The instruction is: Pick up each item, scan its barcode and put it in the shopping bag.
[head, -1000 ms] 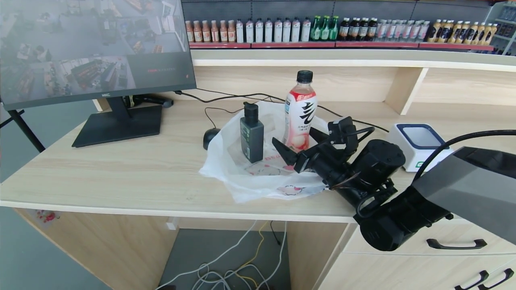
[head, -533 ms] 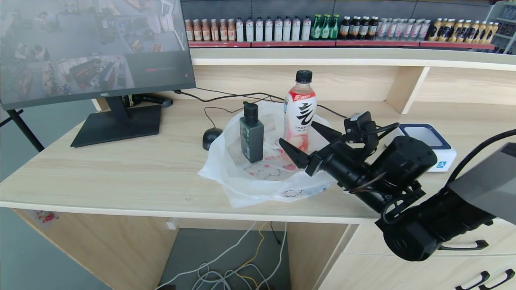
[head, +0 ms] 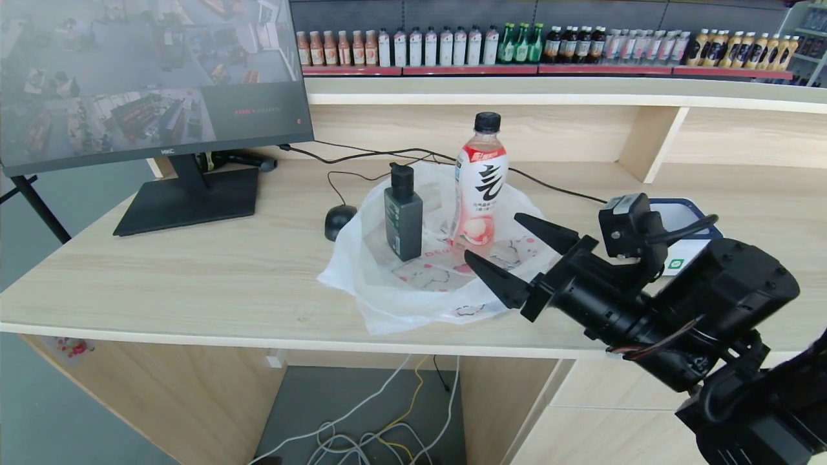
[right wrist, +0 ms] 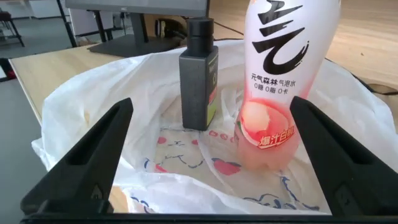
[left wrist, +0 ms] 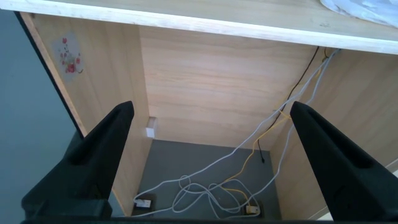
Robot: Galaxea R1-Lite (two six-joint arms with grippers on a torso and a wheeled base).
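Shopping bag [head: 413, 290], center frame, has a pink drink bottle [head: 479, 187] and a dark pump bottle [head: 403, 219] upright on it. Right gripper [head: 492, 236] is spread wide and empty just right of them, barcode scanner [head: 675, 259] behind.

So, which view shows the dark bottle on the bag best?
The right wrist view: the dark bottle stands close and whole on the shopping bag. The head view shows it whole but farther off; the left wrist view faces under the counter.
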